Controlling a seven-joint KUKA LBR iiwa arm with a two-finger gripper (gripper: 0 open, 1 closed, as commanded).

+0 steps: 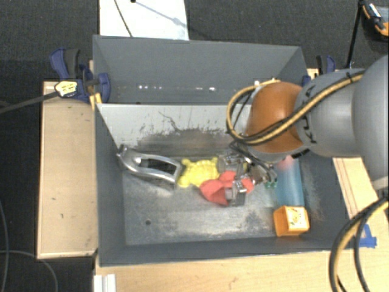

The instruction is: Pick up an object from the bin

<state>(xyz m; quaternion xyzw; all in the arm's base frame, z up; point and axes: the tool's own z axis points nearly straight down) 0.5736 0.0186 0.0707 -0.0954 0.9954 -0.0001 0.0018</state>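
My gripper is low in the middle of the bin, right of centre, its metal fingers down against a red soft lump. Whether the red lump sits between the fingers I cannot make out. Just left of it lies a yellow soft toy, touching the red lump. Further left rests a silver metal tool with a dark opening. A light blue tube-shaped thing lies just right of the gripper, partly under the arm.
An orange box with a pale label sits near the bin's front right corner. The arm with its orange cover and cables comes in from the right over the bin's back right part.
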